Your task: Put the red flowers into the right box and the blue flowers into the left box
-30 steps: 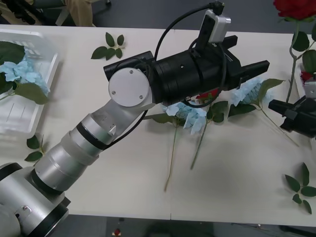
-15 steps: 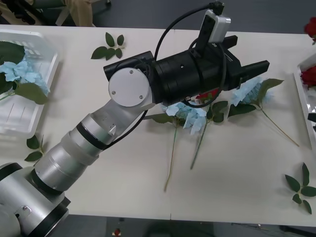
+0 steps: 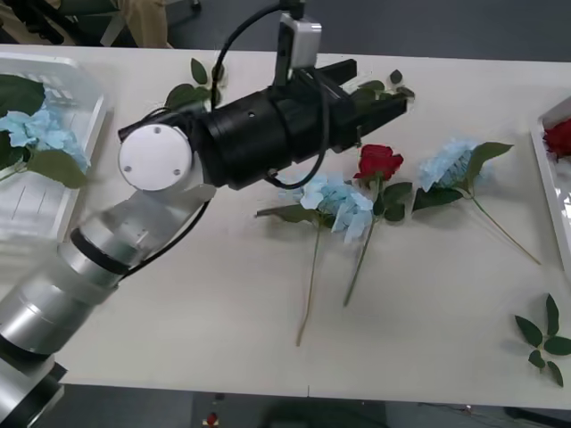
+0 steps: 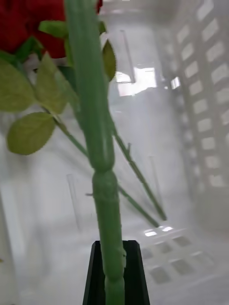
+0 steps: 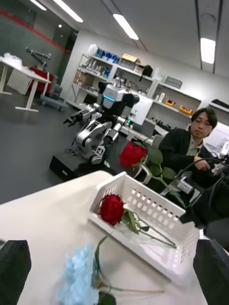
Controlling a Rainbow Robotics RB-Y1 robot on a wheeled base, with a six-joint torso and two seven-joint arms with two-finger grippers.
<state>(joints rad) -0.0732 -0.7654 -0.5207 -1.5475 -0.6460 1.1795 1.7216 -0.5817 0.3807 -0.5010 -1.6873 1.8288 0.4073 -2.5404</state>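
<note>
White bench (image 3: 428, 303) with the left box (image 3: 67, 116) at its left end and the right box (image 5: 157, 217) at its right. Left tool (image 3: 379, 89), fingers spread wide and empty, hovers just beyond the red rose (image 3: 378, 162), whose stem runs toward the robot; pale blue clusters (image 3: 337, 201) flank this rose. Right tool (image 4: 114, 274) pinches a rose stem (image 4: 98, 143) over the right box.

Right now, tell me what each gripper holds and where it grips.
The right gripper clamps a deep-red artificial rose by its thin green stem, over the white plastic right box. The left gripper holds nothing.
</note>
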